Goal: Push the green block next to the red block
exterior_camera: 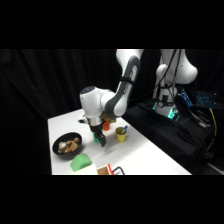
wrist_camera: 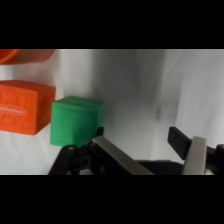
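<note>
In the wrist view the green block (wrist_camera: 76, 122) rests on the white table right beside the red block (wrist_camera: 25, 107), their near sides almost touching. My gripper (wrist_camera: 150, 150) is open with nothing between its fingers. One finger (wrist_camera: 116, 156) lies against the green block's near lower edge, on the side away from the red block. In the side view the gripper (exterior_camera: 101, 139) is low over the table, and a sliver of the green block (exterior_camera: 96, 140) shows at its left. The red block is hidden there.
A black bowl (exterior_camera: 67, 146) with food sits at the table's left, with a light green wedge (exterior_camera: 80, 162) in front of it. A yellow cup (exterior_camera: 120, 133) stands right of the gripper, and an orange-red cup (wrist_camera: 22, 54) behind the blocks. Red-and-white items (exterior_camera: 114, 170) lie at the front edge.
</note>
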Tool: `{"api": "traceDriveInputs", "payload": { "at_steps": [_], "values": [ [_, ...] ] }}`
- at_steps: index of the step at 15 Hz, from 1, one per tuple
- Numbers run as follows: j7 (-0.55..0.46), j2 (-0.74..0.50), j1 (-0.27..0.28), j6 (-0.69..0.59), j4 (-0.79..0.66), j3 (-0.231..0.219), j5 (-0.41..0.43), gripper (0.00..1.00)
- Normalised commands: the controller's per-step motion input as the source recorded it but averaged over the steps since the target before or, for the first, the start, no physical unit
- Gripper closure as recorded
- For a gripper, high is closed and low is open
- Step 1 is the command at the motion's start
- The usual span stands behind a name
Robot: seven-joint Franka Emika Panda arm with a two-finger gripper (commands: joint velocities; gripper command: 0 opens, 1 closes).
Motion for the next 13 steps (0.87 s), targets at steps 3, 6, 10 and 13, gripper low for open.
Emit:
{"api": "traceDriveInputs", "payload": {
  "at_steps": [3,6,10,13],
  "values": [
    [-0.35,-0.29,-0.117,-0.47,0.03,0.173,0.145,0.0],
    [-0.21,-0.34,-0.048,-0.48,0.07,0.041,0.117,0.0],
    [-0.06,-0.28,0.019,-0.43,0.16,-0.066,0.042,0.0],
    [0.03,-0.16,0.047,-0.32,0.19,-0.087,0.025,0.0]
  ]
}}
